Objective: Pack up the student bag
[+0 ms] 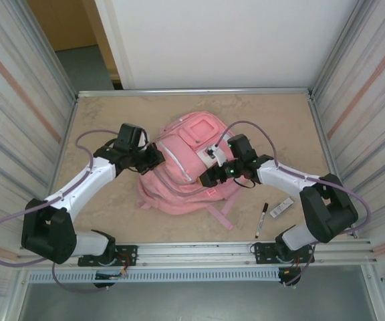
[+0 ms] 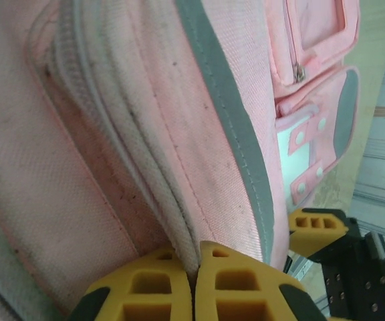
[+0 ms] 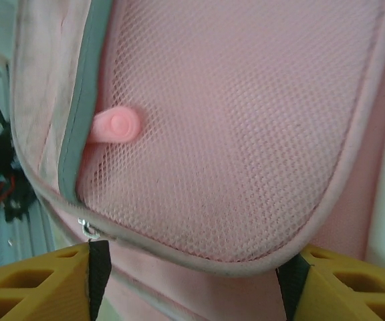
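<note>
Pink student bag (image 1: 186, 144) is lying pinched at a zipper-seam fold (image 2: 179, 221) between the left gripper's (image 2: 194, 286) closed fingers (image 2: 139, 291). The right gripper (image 3: 192, 281) is gaping wide, straddling the mesh pocket (image 3: 246, 134) just ahead. Pulling hard is risking that thin fold slipping from the shallow grip.

I work in a robotics lab cell, not a home or a shop. My two arms (image 1: 79, 187) are bolted to an aluminium rail (image 1: 192, 251) along the near edge of a bare beige tabletop (image 1: 112, 114). Ribbed metal panels (image 1: 12, 87) wall off its left and right edges, and a plain white board (image 1: 232, 40) stands behind its far edge. Past the far-left corner I see grey floor (image 1: 85, 67) and a brown wooden panel (image 1: 65, 20), so the cell stands indoors.
</note>
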Available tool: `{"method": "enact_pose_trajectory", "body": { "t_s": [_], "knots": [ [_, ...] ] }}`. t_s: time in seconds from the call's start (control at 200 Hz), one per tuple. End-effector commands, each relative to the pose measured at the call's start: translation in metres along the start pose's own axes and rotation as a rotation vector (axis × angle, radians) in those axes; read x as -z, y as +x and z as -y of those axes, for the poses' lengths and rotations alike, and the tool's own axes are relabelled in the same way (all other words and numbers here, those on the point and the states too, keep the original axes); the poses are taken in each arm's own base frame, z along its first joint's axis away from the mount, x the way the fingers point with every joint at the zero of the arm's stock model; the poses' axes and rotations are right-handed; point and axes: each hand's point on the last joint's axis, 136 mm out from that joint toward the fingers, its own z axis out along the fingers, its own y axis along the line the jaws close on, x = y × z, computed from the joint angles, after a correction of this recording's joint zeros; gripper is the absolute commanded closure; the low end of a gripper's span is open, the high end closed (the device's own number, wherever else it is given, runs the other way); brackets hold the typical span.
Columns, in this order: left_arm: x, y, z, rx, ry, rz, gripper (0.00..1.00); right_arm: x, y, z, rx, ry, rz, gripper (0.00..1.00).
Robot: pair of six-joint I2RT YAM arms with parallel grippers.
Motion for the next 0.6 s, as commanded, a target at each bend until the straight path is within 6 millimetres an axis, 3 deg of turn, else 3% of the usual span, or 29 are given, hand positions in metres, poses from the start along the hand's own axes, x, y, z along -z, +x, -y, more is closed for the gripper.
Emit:
{"method": "enact_pose_trajectory", "body": {
  "t_s": [0.0, 0.311, 0.471, 0.596],
  "knots": [
    [0.016, 0.009, 0.029, -0.027, 0.135, -0.016, 1.00, -0.013, 0.010, -0.025, 0.160, -0.082, -0.066, 0.33],
    [0.020, 0.003, 0.001, 0.128, 0.068, 0.089, 1.00, 0.009, 0.013, -0.017, 0.183, 0.073, -0.068, 0.34],
    [0.023, 0.002, 0.008, 0.177, 0.132, 0.134, 1.00, 0.010, 0.023, -0.026, 0.201, 0.070, -0.066, 0.36],
    [0.022, 0.009, 0.002, 0.199, 0.109, 0.124, 1.00, 0.010, 0.024, -0.029, 0.214, 0.069, -0.056, 0.41]
  ]
}}
